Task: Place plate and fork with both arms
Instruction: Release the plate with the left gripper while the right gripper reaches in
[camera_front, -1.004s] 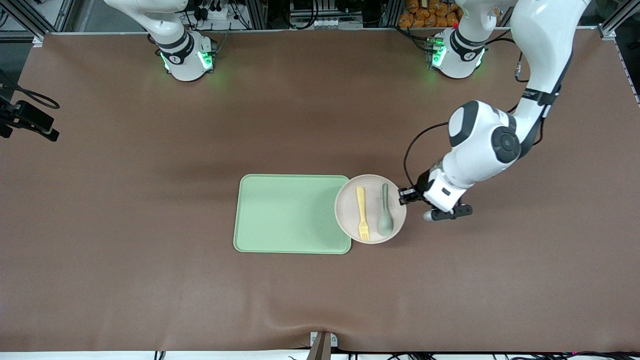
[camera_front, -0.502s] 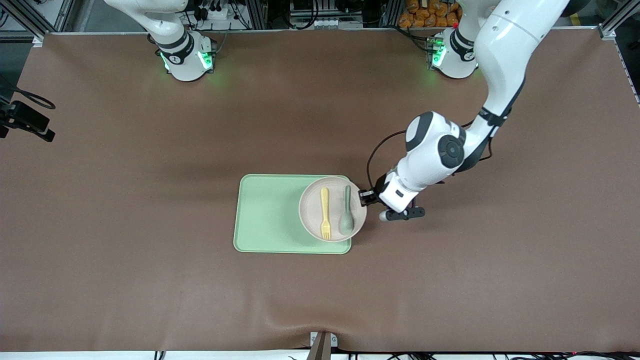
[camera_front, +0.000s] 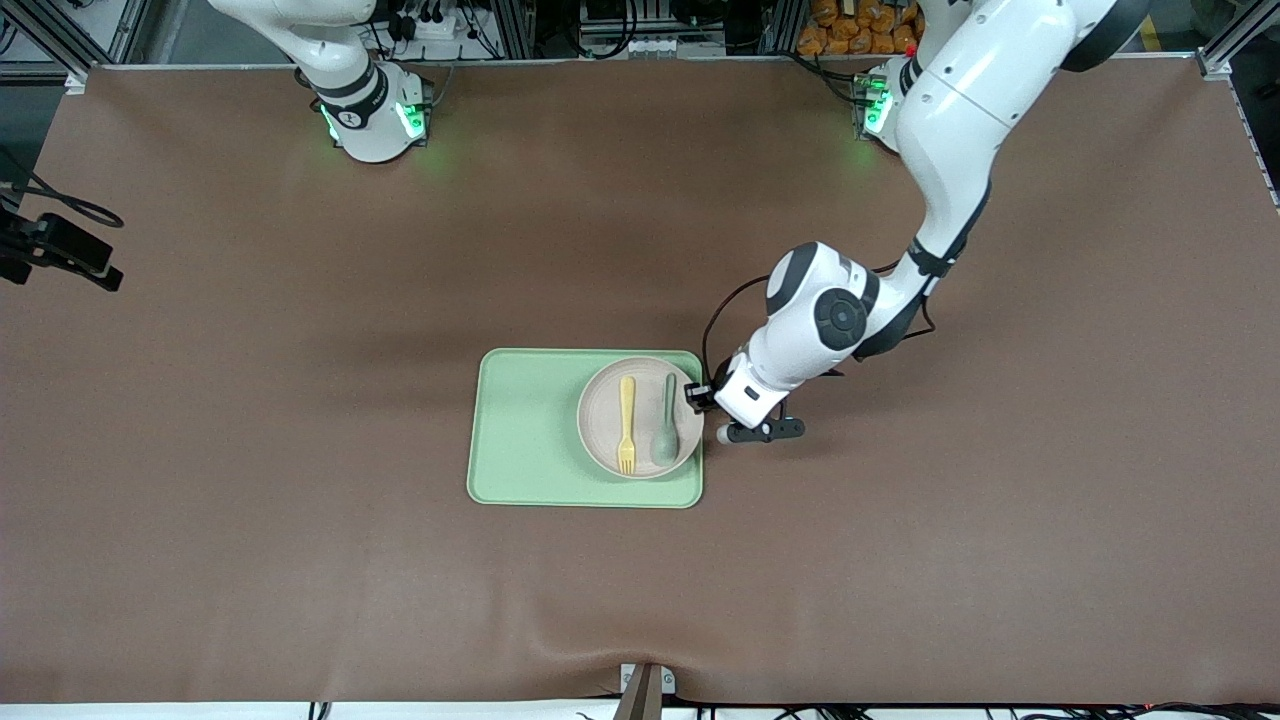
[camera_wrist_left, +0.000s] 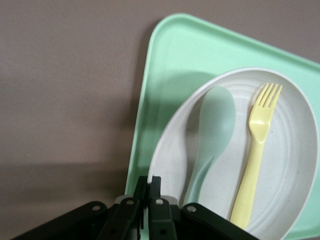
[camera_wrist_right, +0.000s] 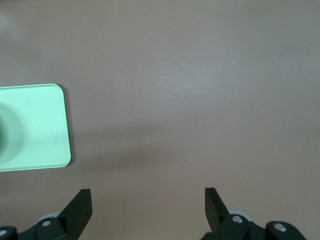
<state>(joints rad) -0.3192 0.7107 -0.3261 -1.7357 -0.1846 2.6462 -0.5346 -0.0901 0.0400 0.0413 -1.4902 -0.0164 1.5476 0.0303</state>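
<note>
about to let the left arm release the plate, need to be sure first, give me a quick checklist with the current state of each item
1. Left gripper shut on the rim of the plate: ok, its fingers pinch the rim in the left wrist view.
2. Plate inside the outline of the green tray, at the tray's end toward the left arm: ok.
3. Plate resting flat on the tray, not held above it: cannot tell.
4. Fork lying in the plate: ok.
5. Spoon lying in the plate beside the fork, apart from it: ok.
6. Right gripper open and away from the plate: ok, it waits over bare table.
</note>
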